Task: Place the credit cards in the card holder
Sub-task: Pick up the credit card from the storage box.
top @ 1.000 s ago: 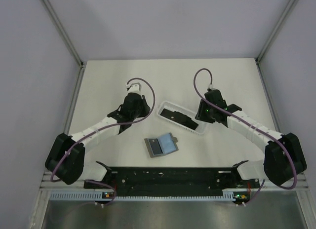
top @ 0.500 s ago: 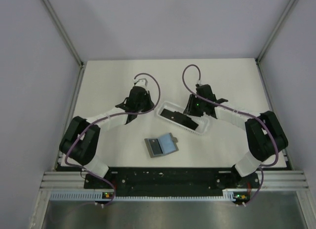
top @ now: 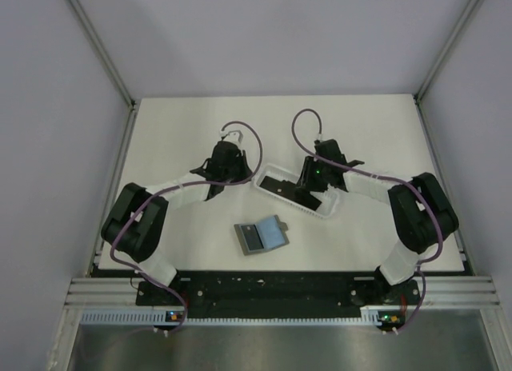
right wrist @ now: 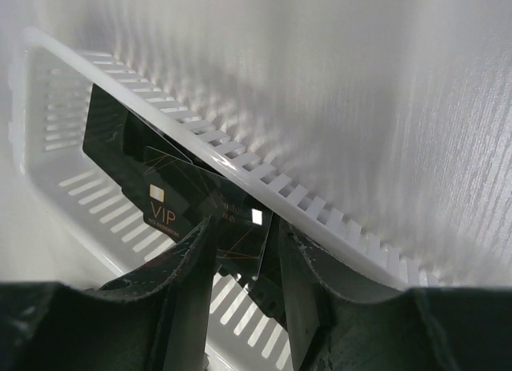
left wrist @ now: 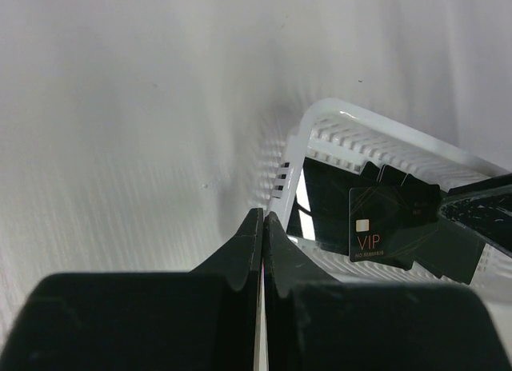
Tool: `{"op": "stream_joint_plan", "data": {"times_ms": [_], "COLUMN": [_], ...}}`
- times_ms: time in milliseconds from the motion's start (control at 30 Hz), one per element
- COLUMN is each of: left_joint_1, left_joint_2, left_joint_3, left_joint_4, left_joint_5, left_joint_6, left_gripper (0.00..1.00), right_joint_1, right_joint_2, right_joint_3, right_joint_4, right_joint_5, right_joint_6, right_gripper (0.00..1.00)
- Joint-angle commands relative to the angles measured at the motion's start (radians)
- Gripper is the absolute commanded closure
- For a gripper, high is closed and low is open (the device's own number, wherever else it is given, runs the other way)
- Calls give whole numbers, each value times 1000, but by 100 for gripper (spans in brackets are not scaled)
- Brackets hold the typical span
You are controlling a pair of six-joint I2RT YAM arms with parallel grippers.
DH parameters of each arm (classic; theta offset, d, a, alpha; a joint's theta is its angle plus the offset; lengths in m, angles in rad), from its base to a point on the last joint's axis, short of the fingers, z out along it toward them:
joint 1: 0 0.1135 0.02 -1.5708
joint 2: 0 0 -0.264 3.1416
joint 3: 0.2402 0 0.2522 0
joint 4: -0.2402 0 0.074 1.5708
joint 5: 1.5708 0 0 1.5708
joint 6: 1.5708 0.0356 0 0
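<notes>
Several black credit cards (right wrist: 156, 197) lie overlapping in a white slotted tray (right wrist: 240, 165). One shows gold "VIP" lettering (left wrist: 376, 231). My right gripper (right wrist: 244, 227) is down inside the tray (top: 277, 170), open, its fingers either side of the topmost cards. My left gripper (left wrist: 262, 219) is shut with nothing visible between its fingers, its tips close to the tray's left end wall (left wrist: 290, 175). The grey card holder (top: 262, 236) lies open on the table nearer the arm bases, dark on its left half and pale blue on its right.
White tabletop (top: 176, 131) enclosed by grey walls with metal corner posts (top: 100, 47). The black base rail (top: 272, 287) runs along the near edge. Purple cables loop above both wrists.
The left gripper closed and shifted toward the tray's left end. The right arm swung left and came down into the tray over the cards.
</notes>
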Motion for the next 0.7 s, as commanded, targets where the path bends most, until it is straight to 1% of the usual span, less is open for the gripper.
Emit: {"op": "stream_joint_plan", "data": {"times_ms": [0, 533, 667], "left_joint_1": [2, 0, 2], "left_joint_2": [15, 32, 35], "left_joint_3": [4, -1, 2], "left_joint_4": [59, 79, 82], "left_joint_5": [44, 85, 91], "left_joint_6": [1, -2, -2], "left_gripper": [100, 100, 100], "right_joint_1": [-5, -5, -5], "right_joint_2": [12, 73, 81], "right_joint_3": [39, 58, 62], "right_joint_4": [30, 37, 29], "right_joint_5": [-9, -46, -43], "right_joint_6": [-8, 0, -3], "right_gripper": [62, 62, 63]}}
